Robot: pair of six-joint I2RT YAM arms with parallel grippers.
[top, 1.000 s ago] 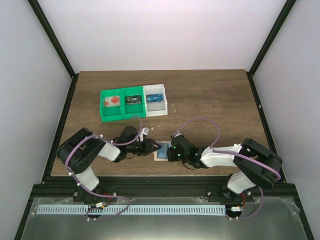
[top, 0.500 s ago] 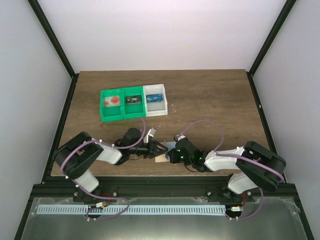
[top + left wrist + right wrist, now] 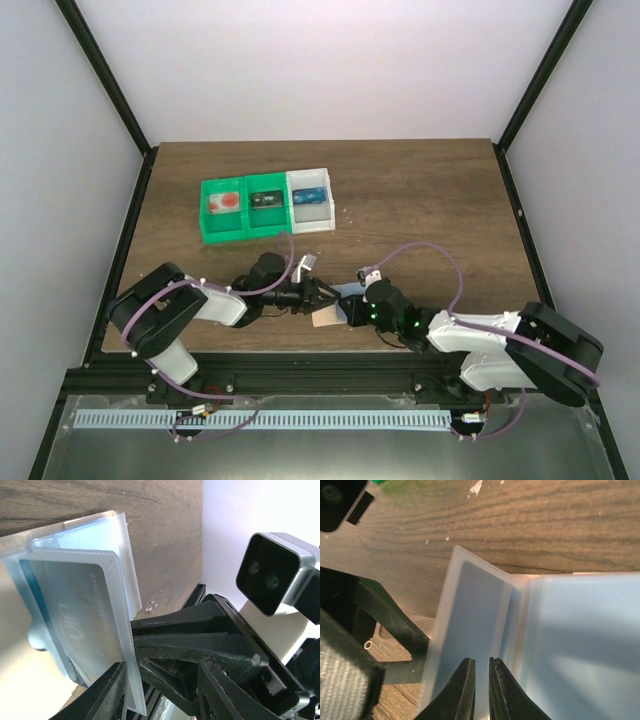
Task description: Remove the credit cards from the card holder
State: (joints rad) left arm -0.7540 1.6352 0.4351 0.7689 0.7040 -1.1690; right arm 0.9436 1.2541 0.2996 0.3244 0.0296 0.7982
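The card holder (image 3: 324,320) is a tan sleeve near the table's front edge, between my two grippers. Its clear inner pockets (image 3: 120,555) fan open, and light blue credit cards (image 3: 75,615) sit in them. My left gripper (image 3: 319,295) (image 3: 161,664) has its jaws apart, with one pocket edge resting against the inside of its left finger (image 3: 107,695). My right gripper (image 3: 345,312) (image 3: 480,660) is almost shut, only a thin slit between its fingers, with its tips against an upright pocket holding a card (image 3: 470,610). I cannot tell whether it pinches anything.
A green bin (image 3: 240,208) and a white bin (image 3: 310,200), each holding small items, stand side by side at the back left. The right wrist camera (image 3: 275,575) hangs close in front of my left fingers. The table's front edge (image 3: 330,350) runs just below both grippers.
The holder, flat on the table a second ago, is now tipped up and fanned open. The right arm's elbow has swung out to the right, and the left gripper has shifted slightly right.
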